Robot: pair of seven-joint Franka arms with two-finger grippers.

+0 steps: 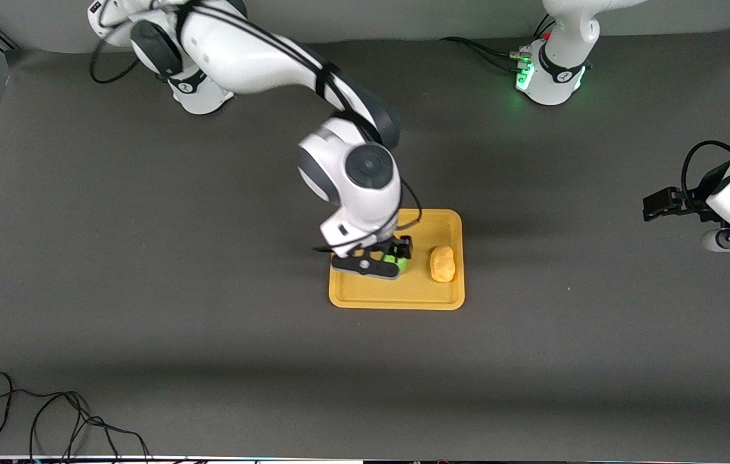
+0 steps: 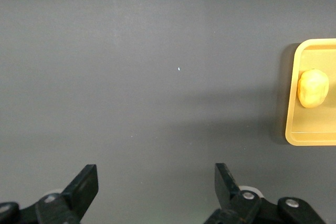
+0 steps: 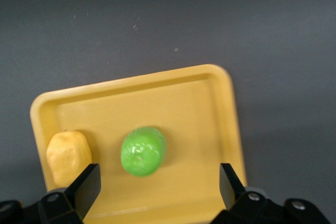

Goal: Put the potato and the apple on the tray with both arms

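Tray sits about mid-counter, and both fruits look to be on it already, so I'd say this is basically the tail end of the job. Starting from the side closest to the front camera: the tray's near rim is bare, then a bit farther in you get the potato lying toward the left arm's end of the tray, and beside it the apple more toward the middle. The right claw is hanging right over the apple — in the right wrist view the apple rests on the tray floor with the two black fingers spread wide to either side and clear daylight between them and the fruit, so it's open and gripping nothing. Potato shows up there too, close to the apple but not touching. The left claw is parked way off over bare counter at the left arm's end, well apart from the tray, also wide open and empty in its own wrist view, with the tray and potato just visible at the edge — that arm is just waiting. Next move, I reckon: the right arm draws back to its own side, away from the tray, since it's already lifted well clear of the apple.
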